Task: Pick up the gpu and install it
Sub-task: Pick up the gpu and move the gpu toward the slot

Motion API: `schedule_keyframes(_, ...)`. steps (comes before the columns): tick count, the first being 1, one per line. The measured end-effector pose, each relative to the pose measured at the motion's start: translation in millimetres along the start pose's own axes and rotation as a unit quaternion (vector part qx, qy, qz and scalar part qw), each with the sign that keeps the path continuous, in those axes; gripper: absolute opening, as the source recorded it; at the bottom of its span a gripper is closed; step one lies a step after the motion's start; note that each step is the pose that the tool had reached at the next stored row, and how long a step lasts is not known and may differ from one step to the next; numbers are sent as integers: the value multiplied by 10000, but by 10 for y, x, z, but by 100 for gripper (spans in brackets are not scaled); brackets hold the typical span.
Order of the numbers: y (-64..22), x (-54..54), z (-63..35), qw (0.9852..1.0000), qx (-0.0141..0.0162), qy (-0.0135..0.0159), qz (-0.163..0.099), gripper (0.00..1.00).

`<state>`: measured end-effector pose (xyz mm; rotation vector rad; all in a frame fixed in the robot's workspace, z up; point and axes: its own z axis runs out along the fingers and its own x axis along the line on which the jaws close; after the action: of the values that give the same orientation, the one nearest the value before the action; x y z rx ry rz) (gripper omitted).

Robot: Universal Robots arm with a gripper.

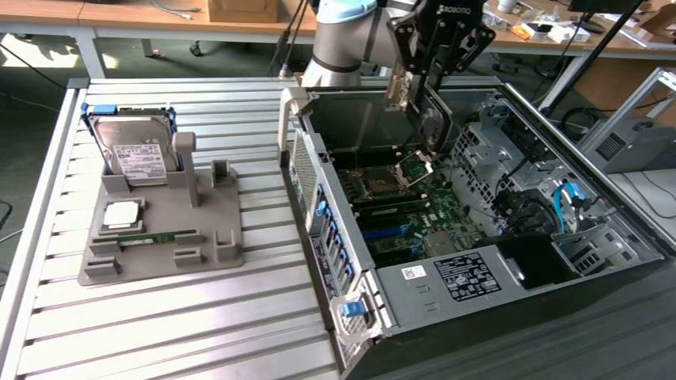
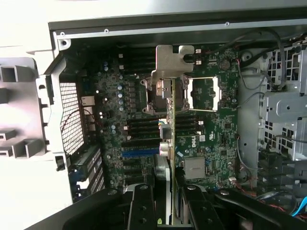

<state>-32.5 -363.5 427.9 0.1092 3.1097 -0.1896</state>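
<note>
Exterior view: the gripper (image 1: 430, 70) hangs over the open computer case (image 1: 317, 198), and white lettering on its black body reads ROBOTIQ (image 1: 455, 11). The jaws are clamped on the gpu (image 1: 427, 119), which hangs straight down beneath them on edge. Its metal end bracket (image 1: 401, 87) sits on the exterior view's left of the jaws, and its dark face with the round fan is just below them. The card's lower edge seems to hover above the motherboard (image 1: 423, 226) near the CPU socket (image 1: 382, 186), though this angle does not settle whether they touch.

Further below the jaws, toward the near end of the case, a box carries a black-and-white label (image 1: 465, 275) whose print is too fine to read. Well off to the exterior view's left of the jaws, a grey holder (image 1: 158, 261) on the slatted table carries a silver hard drive (image 1: 135, 150) with a white label, a processor chip (image 1: 123, 214) and a slim green memory stick (image 1: 153, 237).

In the wrist view, the gpu (image 2: 171, 124) runs edge-on away from the gripper (image 2: 168, 211), pinched between the black fingers (image 2: 141, 208), with its bracket (image 2: 173, 60) at the far end. Beyond it lie the motherboard (image 2: 216, 129), the open socket (image 2: 204, 93) and a blue slot (image 2: 139, 152). Small white lettering beside the card may read DELL (image 2: 191, 140).
</note>
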Motion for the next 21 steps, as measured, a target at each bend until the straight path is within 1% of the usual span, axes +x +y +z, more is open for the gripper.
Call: schedule_keyframes(21, 15, -145, 37, 10000, 1, 8, -1, 27)
